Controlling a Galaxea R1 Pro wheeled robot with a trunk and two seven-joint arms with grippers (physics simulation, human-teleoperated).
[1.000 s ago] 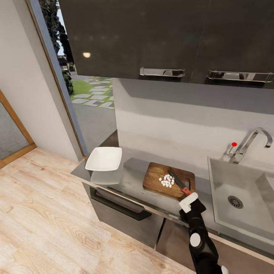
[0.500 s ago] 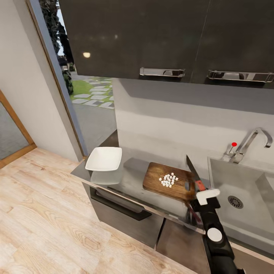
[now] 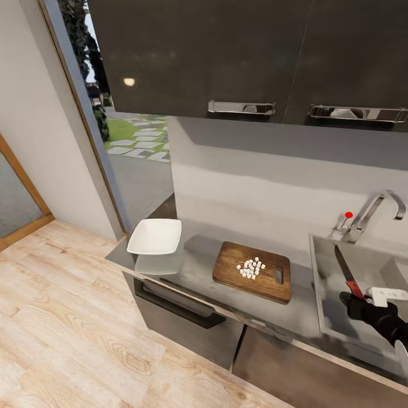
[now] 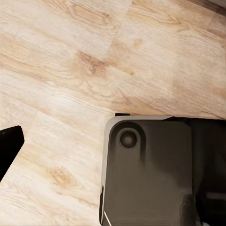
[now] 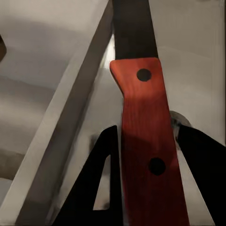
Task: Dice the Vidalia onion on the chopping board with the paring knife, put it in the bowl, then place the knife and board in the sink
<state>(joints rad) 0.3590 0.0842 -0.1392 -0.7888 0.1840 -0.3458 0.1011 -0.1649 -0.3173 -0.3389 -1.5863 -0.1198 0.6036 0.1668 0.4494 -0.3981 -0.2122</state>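
Porcelain-white squarish bowl (image 3: 154,236) sits leftmost on your glossy grey countertop (image 3: 195,266). Beside it, the grained chopping board (image 3: 253,271) carries small white onion dice (image 3: 251,268). Over the grey sink (image 3: 362,294), your right gripper (image 3: 356,299) clamps the paring knife (image 3: 346,273) by its red riveted handle. Whether your left gripper (image 4: 8,146) is closed, I cannot tell.

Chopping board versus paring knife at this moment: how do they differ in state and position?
The chopping board lies flat on the countertop, untouched; the paring knife is held in the right gripper over the sink. The board carries the diced onion; the knife's blade looks bare. Neither is in the sink yet.
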